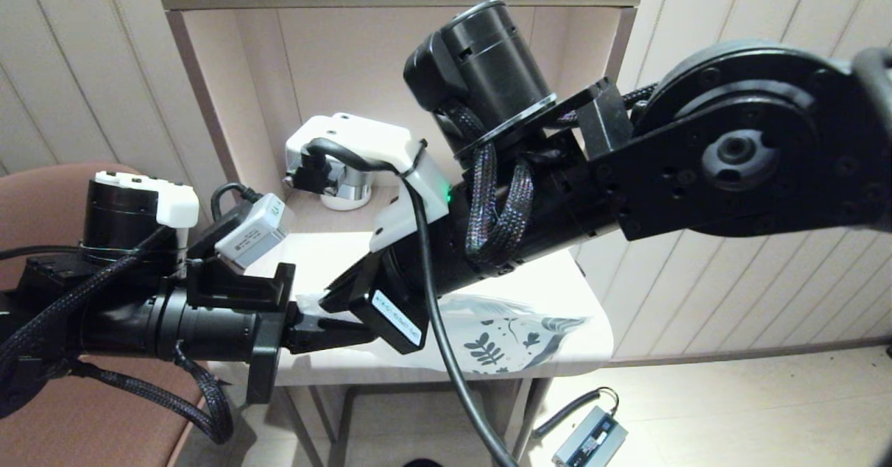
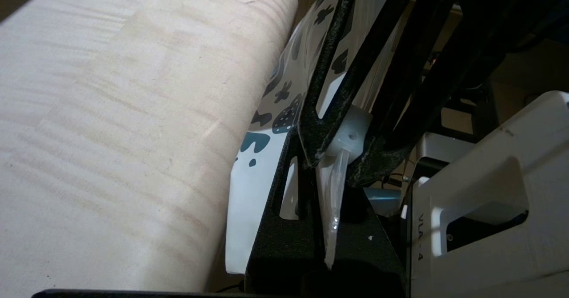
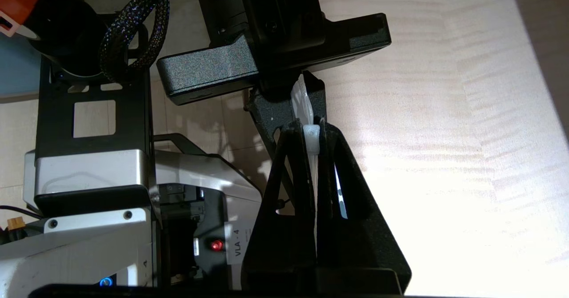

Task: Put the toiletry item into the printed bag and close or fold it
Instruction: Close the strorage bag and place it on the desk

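At the table's (image 1: 334, 251) near edge, the left gripper (image 1: 327, 331) pinches the printed bag's (image 1: 502, 345) zip-strip end. Right beside it, the right gripper (image 3: 313, 131) is pressed together on that same edge, over a white slider (image 3: 311, 138). The bag's leaf-printed end lies further right on the tabletop.

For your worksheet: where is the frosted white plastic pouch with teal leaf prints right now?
In the head view, the frosted white plastic pouch with teal leaf prints lies at the pale wooden table's front edge, its plain end pinched by the left gripper and right gripper.
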